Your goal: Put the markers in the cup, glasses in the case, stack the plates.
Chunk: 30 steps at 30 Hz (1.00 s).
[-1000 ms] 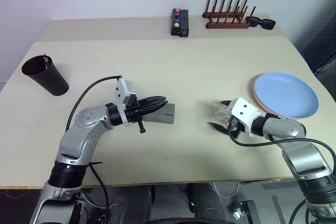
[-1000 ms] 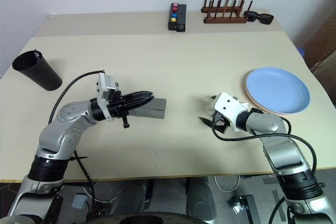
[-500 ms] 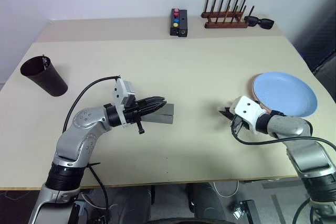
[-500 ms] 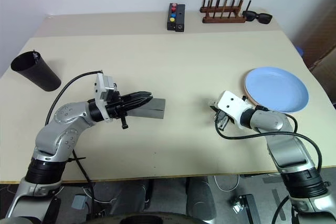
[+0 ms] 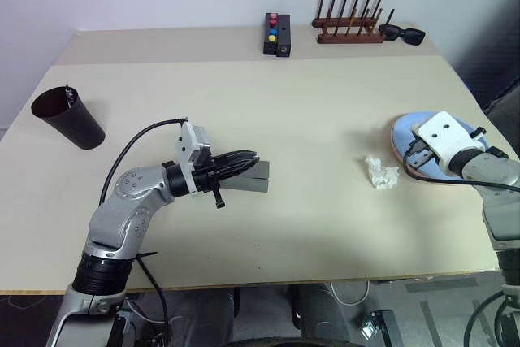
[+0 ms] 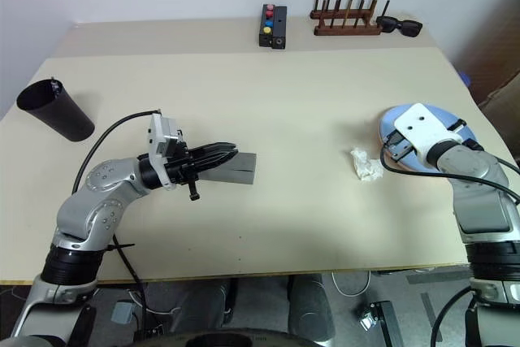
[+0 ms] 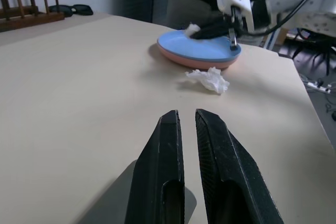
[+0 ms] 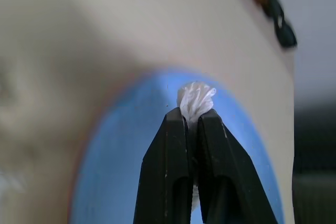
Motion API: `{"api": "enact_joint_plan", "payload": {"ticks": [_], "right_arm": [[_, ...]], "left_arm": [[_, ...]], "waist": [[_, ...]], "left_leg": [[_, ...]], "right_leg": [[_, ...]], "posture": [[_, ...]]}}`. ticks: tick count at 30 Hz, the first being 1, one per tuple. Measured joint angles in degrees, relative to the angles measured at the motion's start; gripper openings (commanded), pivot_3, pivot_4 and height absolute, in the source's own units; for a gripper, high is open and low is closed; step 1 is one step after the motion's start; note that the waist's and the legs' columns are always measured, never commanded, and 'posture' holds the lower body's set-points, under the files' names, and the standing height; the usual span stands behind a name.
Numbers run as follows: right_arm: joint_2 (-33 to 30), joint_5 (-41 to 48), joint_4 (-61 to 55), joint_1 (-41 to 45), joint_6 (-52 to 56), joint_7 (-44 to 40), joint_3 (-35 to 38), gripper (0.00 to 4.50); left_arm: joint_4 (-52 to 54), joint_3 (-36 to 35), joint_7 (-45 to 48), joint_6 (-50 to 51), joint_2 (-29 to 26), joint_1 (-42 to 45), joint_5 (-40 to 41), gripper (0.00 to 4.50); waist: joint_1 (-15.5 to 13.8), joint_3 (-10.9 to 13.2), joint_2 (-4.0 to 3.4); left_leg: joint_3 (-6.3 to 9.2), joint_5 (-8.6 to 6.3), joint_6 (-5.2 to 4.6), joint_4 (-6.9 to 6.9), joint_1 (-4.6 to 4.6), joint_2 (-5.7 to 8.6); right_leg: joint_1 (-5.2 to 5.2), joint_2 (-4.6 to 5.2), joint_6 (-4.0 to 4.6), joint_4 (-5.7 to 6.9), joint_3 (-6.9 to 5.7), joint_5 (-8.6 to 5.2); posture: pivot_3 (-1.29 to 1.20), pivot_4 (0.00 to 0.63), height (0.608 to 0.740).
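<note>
plates (image 5: 479, 145) lie under right claw (image 8: 192, 116) pinching white tissue scrap (image 8: 196, 97); left claw (image 7: 186, 119) pressed together over case (image 5: 253, 177).

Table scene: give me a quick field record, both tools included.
left tool: shut above the grey case, held level over the table
right tool: over the blue plate, pinching a white tissue scrap
plates: blue stacked on the pink plate
cup: far left, upright, marker inside
crumpled tissue: on the table beside the plates
back edge: button box, wooden rack, sunglasses
</note>
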<state>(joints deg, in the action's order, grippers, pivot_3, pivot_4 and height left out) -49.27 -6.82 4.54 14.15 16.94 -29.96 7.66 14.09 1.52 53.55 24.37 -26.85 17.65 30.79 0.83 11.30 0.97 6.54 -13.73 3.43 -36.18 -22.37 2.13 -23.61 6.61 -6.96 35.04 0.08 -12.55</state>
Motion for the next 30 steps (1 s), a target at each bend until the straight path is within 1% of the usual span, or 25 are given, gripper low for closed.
{"api": "enact_joint_plan", "payload": {"ticks": [4, 5, 10, 13, 15, 17, 18, 21, 28, 29, 30], "right_arm": [[-0.1, -0.3, 1.6, -0.7, -0.7, 0.3, 0.0, 3.09], [-0.3, -0.5, 1.6, -0.7, -1.1, 0.4, 0.0, 3.52], [-0.9, -0.5, 1.5, -0.7, -3.4, 0.9, 1.0, 3.52], [-0.7, 4.1, -0.7, -0.9, -4.0, -2.0, 3.9, 3.52], [-0.4, 7.5, -3.8, -1.8, -4.5, -4.7, 4.8, 3.52], [0.5, 12.6, -8.9, -4.3, -2.4, -8.9, 5.6, 3.52], [0.7, 14.6, -11.2, -6.1, -1.2, -11.0, 5.2, 3.52], [0.8, 16.1, -14.7, -10.4, 1.0, -14.4, 2.2, 3.52], [2.8, 14.7, -14.0, -10.5, 4.6, -12.7, -1.1, 3.52], [2.9, 14.3, -13.6, -10.1, 5.0, -12.3, -1.6, 2.99], [3.1, 14.2, -13.2, -9.9, 5.3, -12.0, -1.9, 2.65]], "left_arm": [[0.0, 0.0, 0.0, 0.0, 0.0, 0.0, 0.0, 0.44], [0.0, 0.0, 0.0, 0.0, 0.1, 0.0, 0.0, 0.44], [0.0, 0.1, 0.1, 0.1, 0.1, 0.0, 0.0, 0.44], [0.0, 0.1, 0.3, 0.1, 0.1, 0.1, 0.0, 0.44], [0.0, 0.2, 0.3, 0.1, 0.1, 0.2, 0.0, 0.44], [-0.1, 0.5, 0.4, 0.1, 0.2, 0.5, 0.0, 0.44], [-0.1, 0.6, 0.4, 0.1, 0.2, 0.6, 0.0, 0.44], [-0.1, 0.6, 0.4, 0.1, 0.2, 0.6, 0.0, 0.44], [-0.1, 0.7, 0.3, 0.1, 0.2, 0.6, 0.0, 0.44], [-0.1, 0.7, 0.3, 0.1, 0.2, 0.6, 0.0, 0.44], [-0.1, 0.7, 0.2, 0.1, 0.1, 0.6, 0.0, 0.44]], "waist": [[0.0, 0.0, 0.0], [0.0, 0.0, 0.0], [-0.1, 0.0, 0.0], [-0.1, 0.0, 0.0], [0.0, 0.0, 0.0], [-0.1, 0.0, 0.0], [-0.2, 0.0, 0.0], [-0.3, 0.0, 0.0], [-0.1, 0.0, 0.0], [-0.2, 0.0, 0.0], [-0.2, 0.0, 0.0]], "left_leg": [[0.0, 0.0, 0.0, -0.02, 0.01, 0.0], [0.0, 0.0, 0.0, -0.02, 0.01, 0.0], [0.0, 0.0, 0.0, -0.02, 0.0, 0.0], [0.0, 0.0, 0.0, -0.01, 0.0, 0.0], [0.01, 0.0, -0.01, 0.0, 0.02, -0.01], [0.03, -0.01, -0.01, -0.01, 0.02, -0.02], [0.03, -0.01, -0.01, -0.02, 0.01, -0.01], [0.02, -0.01, -0.02, -0.08, -0.01, 0.01], [0.01, -0.01, -0.02, -0.05, 0.03, 0.0], [0.01, -0.01, -0.02, -0.05, 0.01, 0.01], [0.01, -0.01, -0.02, -0.05, 0.0, 0.01]], "right_leg": [[0.01, 0.0, 0.0, 0.03, 0.01, 0.0], [0.01, 0.0, 0.0, 0.02, 0.01, 0.0], [0.01, 0.0, -0.01, 0.02, 0.0, 0.0], [0.01, 0.0, -0.01, 0.02, 0.0, 0.0], [0.02, -0.01, -0.02, 0.02, 0.0, 0.0], [0.04, -0.01, -0.03, 0.02, 0.0, -0.01], [0.05, -0.01, -0.03, 0.01, 0.0, -0.01], [0.06, 0.01, -0.03, 0.0, 0.0, -0.01], [0.04, 0.02, -0.02, 0.02, -0.01, -0.02], [0.04, 0.03, -0.02, 0.01, 0.0, -0.02], [0.04, 0.03, -0.02, 0.0, 0.0, -0.02]], "posture": [[0.0, 0.15, 0.734], [0.0, 0.15, 0.734], [0.0, 0.15, 0.734], [0.0, 0.15, 0.734], [0.0, 0.15, 0.734], [0.0, 0.15, 0.734], [0.0, 0.15, 0.734], [0.0, 0.15, 0.734], [0.0, 0.15, 0.734], [0.0, 0.15, 0.734], [0.0, 0.15, 0.734]]}}
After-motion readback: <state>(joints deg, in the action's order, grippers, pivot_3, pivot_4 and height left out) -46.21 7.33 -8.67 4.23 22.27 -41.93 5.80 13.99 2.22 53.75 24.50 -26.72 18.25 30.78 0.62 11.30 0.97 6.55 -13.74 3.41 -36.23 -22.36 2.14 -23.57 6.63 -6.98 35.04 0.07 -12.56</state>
